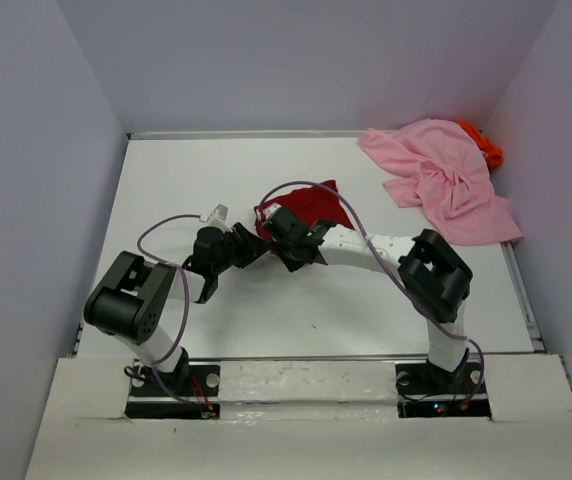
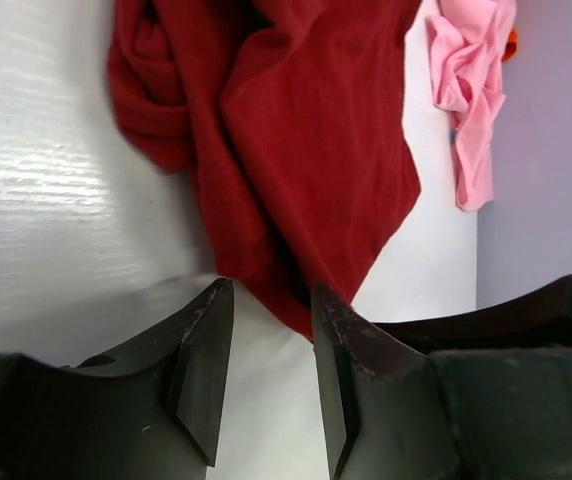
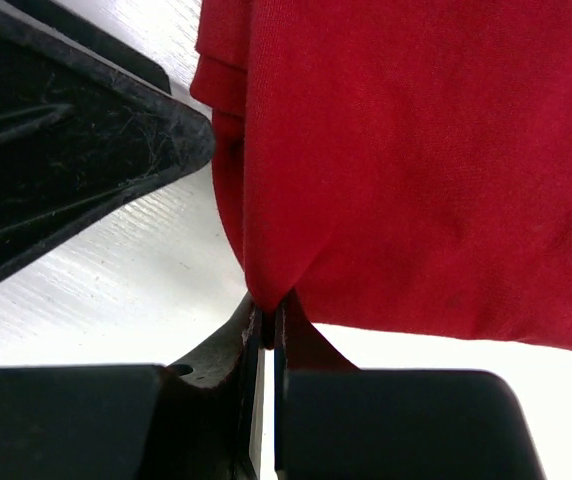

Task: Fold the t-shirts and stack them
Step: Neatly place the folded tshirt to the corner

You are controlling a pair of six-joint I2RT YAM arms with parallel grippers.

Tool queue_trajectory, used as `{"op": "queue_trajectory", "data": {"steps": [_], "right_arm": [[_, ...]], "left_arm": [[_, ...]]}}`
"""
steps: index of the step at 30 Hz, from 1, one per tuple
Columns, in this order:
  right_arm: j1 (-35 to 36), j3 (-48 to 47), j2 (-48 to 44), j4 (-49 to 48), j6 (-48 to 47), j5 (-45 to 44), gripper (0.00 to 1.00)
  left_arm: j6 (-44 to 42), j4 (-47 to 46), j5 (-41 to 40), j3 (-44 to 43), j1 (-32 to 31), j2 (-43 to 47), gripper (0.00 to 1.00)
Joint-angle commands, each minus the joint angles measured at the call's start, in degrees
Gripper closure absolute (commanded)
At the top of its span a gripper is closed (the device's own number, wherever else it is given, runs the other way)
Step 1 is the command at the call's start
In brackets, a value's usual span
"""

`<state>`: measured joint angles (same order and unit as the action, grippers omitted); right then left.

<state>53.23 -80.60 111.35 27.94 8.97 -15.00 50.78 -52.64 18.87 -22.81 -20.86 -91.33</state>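
table: flat glossy white tabletop (image 1: 316, 320), directly under left pincer (image 2: 271, 295) and right pincer (image 3: 268, 310), spreading out on every side of them | walls: plain pale lavender-grey panels (image 1: 316, 60), standing beyond, left and right of both pincers | ledge: white board (image 1: 306, 420), on the near side, behind both pincers

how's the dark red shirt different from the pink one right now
The dark red shirt is bunched near the middle of the table; the pink shirt sprawls at its far right corner. The right gripper pinches the dark red shirt; no gripper touches the pink shirt. Both are crumpled and unfolded.
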Motion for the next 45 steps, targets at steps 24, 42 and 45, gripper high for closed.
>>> {"op": "queue_trajectory", "data": {"steps": [24,42,45], "right_arm": [[-0.1,0.0,-2.1,0.4,-0.2,0.6,1.00],[-0.1,0.6,-2.9,0.6,-0.9,0.3,1.00],[-0.1,0.6,-2.9,0.5,-0.9,0.3,1.00]], "left_arm": [[-2.6,0.9,3.3,-4.7,0.7,-2.5,0.01],[-3.0,-1.9,3.4,-11.6,0.5,-12.4,0.59],[-3.7,0.9,2.8,-13.0,0.2,-12.8,1.00]]}}
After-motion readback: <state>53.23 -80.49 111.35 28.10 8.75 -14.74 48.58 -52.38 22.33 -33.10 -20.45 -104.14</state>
